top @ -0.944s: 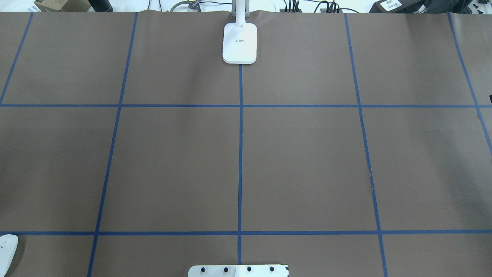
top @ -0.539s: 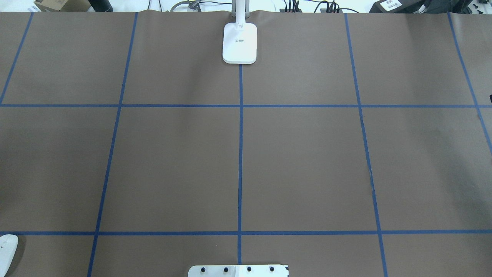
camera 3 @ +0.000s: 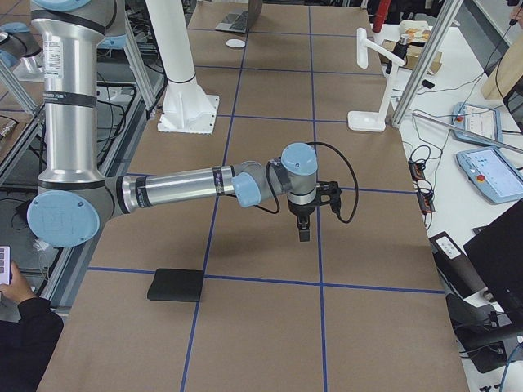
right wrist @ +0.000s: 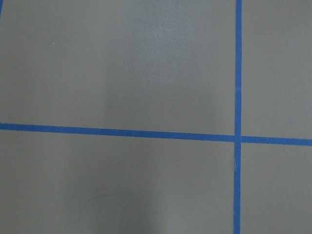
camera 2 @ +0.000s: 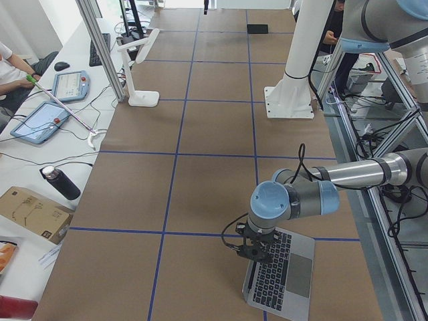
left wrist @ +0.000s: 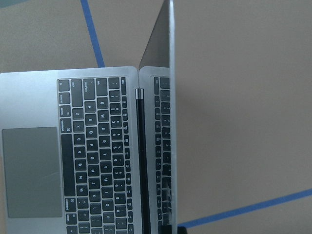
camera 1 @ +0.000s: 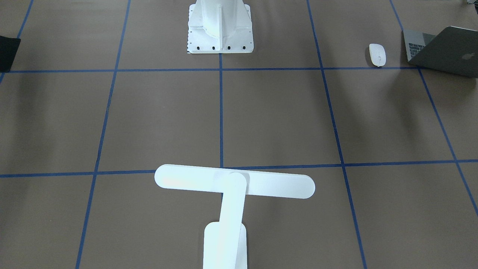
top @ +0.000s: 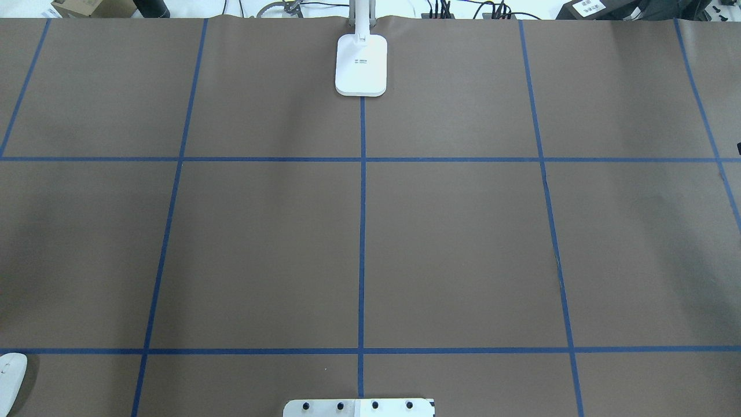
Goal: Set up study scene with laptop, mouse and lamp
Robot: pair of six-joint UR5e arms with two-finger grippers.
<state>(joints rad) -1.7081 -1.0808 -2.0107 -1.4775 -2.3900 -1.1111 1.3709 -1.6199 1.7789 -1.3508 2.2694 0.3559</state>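
Observation:
The laptop (camera 1: 440,48) stands open near the robot's left table end; the left wrist view shows its black keys (left wrist: 97,146) and its screen edge-on. The white mouse (camera 1: 377,54) lies beside it and shows at the overhead view's left edge (top: 11,376). The white lamp (camera 1: 233,183) stands at the far middle edge, with its base (top: 360,63) on the centre line. My left gripper (camera 2: 254,251) hangs over the laptop's (camera 2: 281,274) screen side; it is closed on the screen. My right gripper (camera 3: 303,229) points down above bare table; I cannot tell if it is open.
A flat black pad (camera 3: 176,284) lies near the robot's right table end. The white pedestal (camera 1: 219,26) stands bolted at the robot's side. Operators' desks with tablets (camera 2: 40,120) and cables run along the far edge.

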